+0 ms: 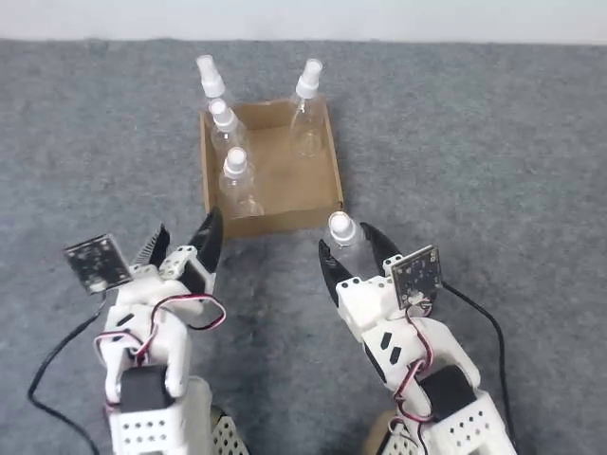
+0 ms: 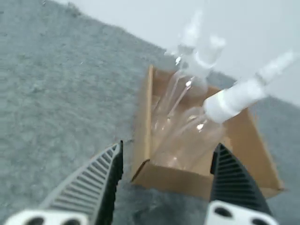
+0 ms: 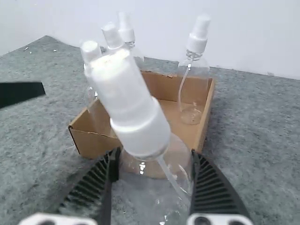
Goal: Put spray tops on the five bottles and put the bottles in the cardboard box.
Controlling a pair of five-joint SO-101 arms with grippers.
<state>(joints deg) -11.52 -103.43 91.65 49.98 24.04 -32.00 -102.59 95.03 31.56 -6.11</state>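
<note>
The right pincer (image 1: 345,243) is clamped on a capped bottle (image 1: 340,226) just in front of the box (image 1: 275,223), by its near right corner. The left pincer (image 1: 190,222) hangs with fingers apart and empty near the box's front left corner. Three bottles (image 1: 237,175) stand inside, and a fourth bottle (image 1: 211,81) stands at the far left corner

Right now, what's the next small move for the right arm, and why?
Probably lift the bottle in the right gripper and carry it forward over the front wall of the box. The bottle has its spray top on, it stands just outside that wall, and the box floor near the front right corner looks free.
</note>
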